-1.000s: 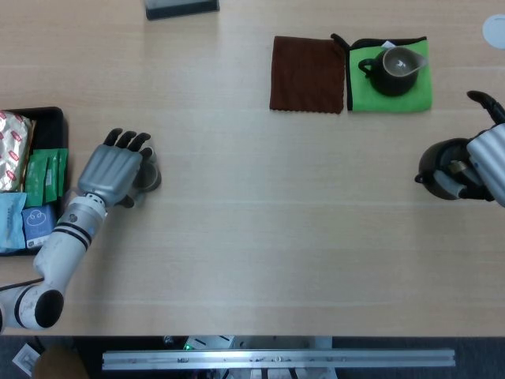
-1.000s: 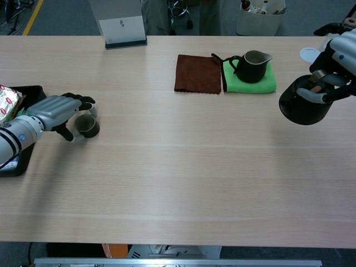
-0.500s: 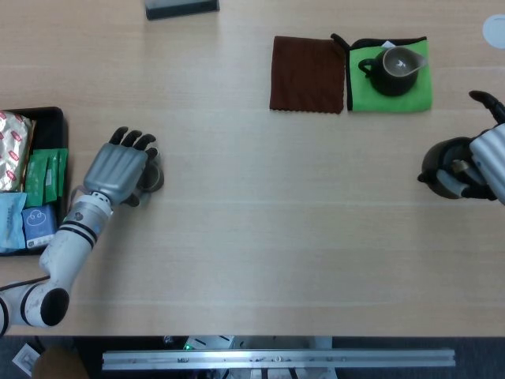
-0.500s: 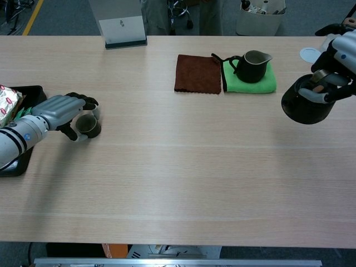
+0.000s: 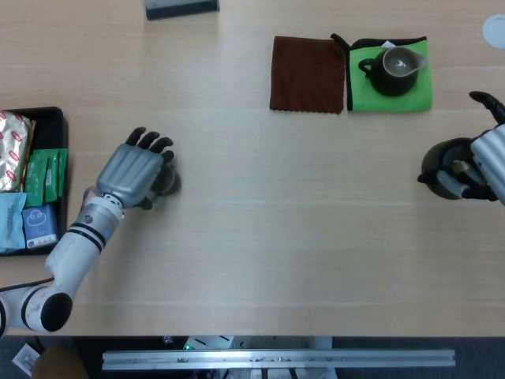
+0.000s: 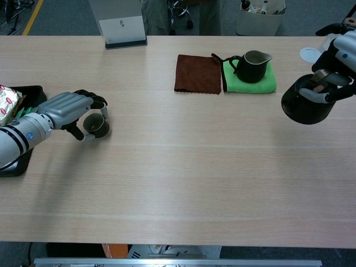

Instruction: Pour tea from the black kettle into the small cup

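My left hand (image 5: pixel 134 174) (image 6: pixel 69 108) holds the small dark cup (image 6: pixel 97 126) (image 5: pixel 167 181) upright on the table at the left; in the head view the hand covers most of it. At the far right my right hand (image 6: pixel 334 78) (image 5: pixel 483 164) grips the black kettle (image 6: pixel 305 103) (image 5: pixel 443 169) from above and keeps it lifted off the table. The kettle hangs roughly level, far from the cup.
A brown cloth (image 5: pixel 308 73) and a green cloth (image 5: pixel 418 93) lie at the back, with a dark pitcher (image 5: pixel 393 69) on the green one. A black tray (image 5: pixel 57 118) of tea packets sits at the left edge. A sign stand (image 6: pixel 122 28) is at the back.
My left hand has slid the small cup to the right across the table. The right hand and kettle have hardly moved, drifting slightly right early on.
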